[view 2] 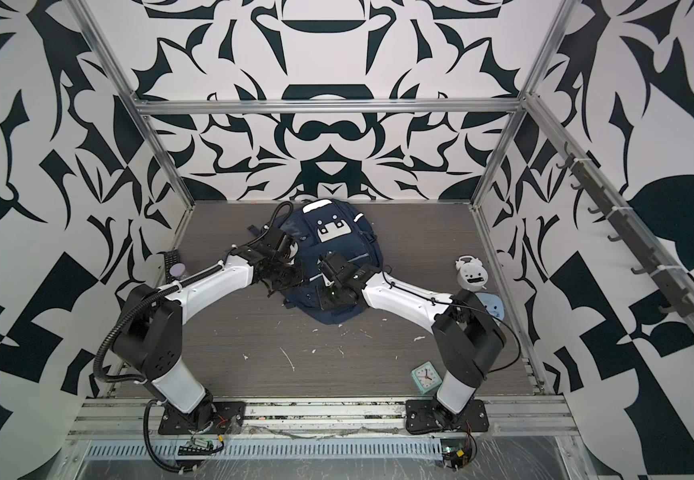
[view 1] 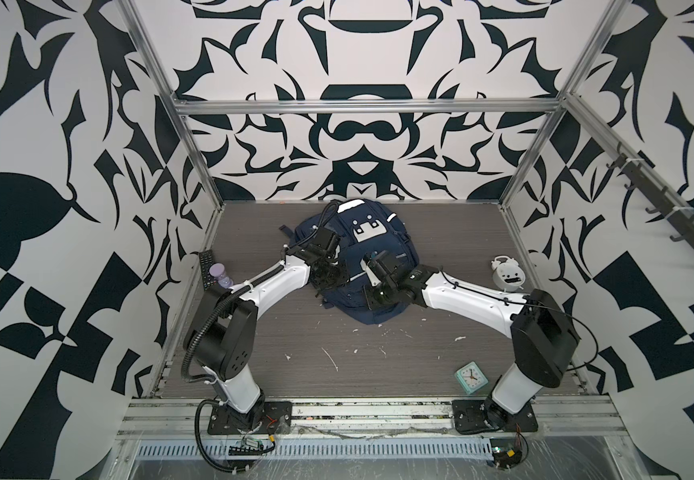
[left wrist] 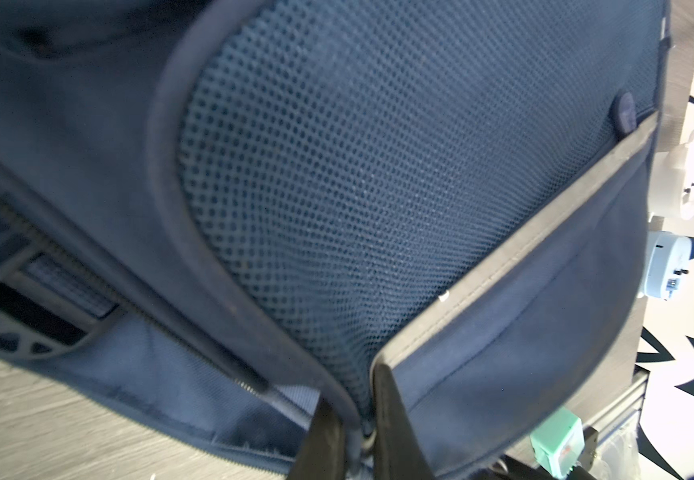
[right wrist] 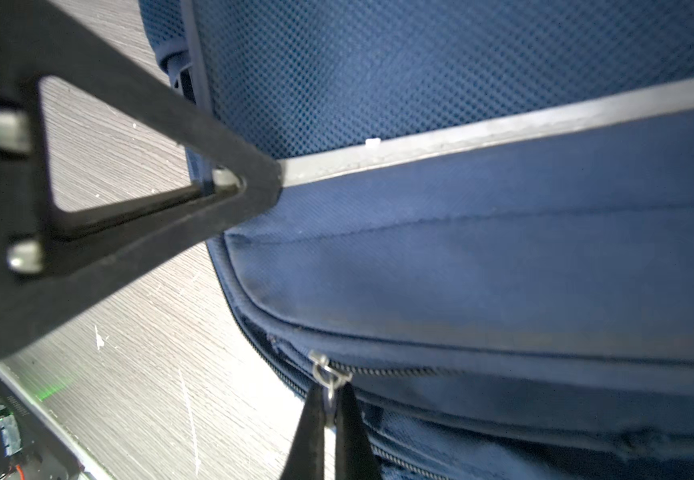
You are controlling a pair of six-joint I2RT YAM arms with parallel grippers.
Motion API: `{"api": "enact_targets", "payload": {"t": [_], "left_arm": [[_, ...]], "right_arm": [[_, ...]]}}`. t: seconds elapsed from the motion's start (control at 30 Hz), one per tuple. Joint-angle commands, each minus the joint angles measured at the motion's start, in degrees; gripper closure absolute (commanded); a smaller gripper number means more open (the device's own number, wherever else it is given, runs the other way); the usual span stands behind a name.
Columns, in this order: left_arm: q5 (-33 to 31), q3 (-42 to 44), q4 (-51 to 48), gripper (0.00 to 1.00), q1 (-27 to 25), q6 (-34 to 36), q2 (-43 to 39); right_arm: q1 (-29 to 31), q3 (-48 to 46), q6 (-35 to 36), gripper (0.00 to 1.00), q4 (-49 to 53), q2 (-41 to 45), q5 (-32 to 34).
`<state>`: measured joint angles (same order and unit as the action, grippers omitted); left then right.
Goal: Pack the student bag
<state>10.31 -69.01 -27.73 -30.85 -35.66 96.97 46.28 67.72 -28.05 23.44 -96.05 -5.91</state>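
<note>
Grey wood-grain table. Right gripper pinching zipper pull; left gripper nipped on student bag edge trim, I think. Bag centre-back, near half hidden under both arms. Teal clock, white alarm clock right; remote left.

1. The student bag — navy fabric, white patch with two dark dots, pale reflective strips — lies front-up on the desk, toward its back.
2. Its lower zip looks partly open, though blurred.
</note>
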Motion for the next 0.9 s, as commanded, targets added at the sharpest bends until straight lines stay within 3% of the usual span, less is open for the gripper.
{"api": "enact_targets", "payload": {"t": [0.0,0.47,0.87], "left_arm": [[-2.1,-0.5,-2.7,1.0,2.2,2.8,-1.4],[-1.8,2.7,-2.8,1.0,8.9,5.2,-4.5],[1.8,-5.9,0.2,0.94,10.8,2.9,3.8]], "right_arm": [[0.2,1.8,2.2,1.0,3.6,2.6,0.8],[-11.2,-2.5,4.5,1.0,5.6,7.1,0.6],[-6.6,-0.7,2.4,1.0,3.2,5.2,-2.6]]}}
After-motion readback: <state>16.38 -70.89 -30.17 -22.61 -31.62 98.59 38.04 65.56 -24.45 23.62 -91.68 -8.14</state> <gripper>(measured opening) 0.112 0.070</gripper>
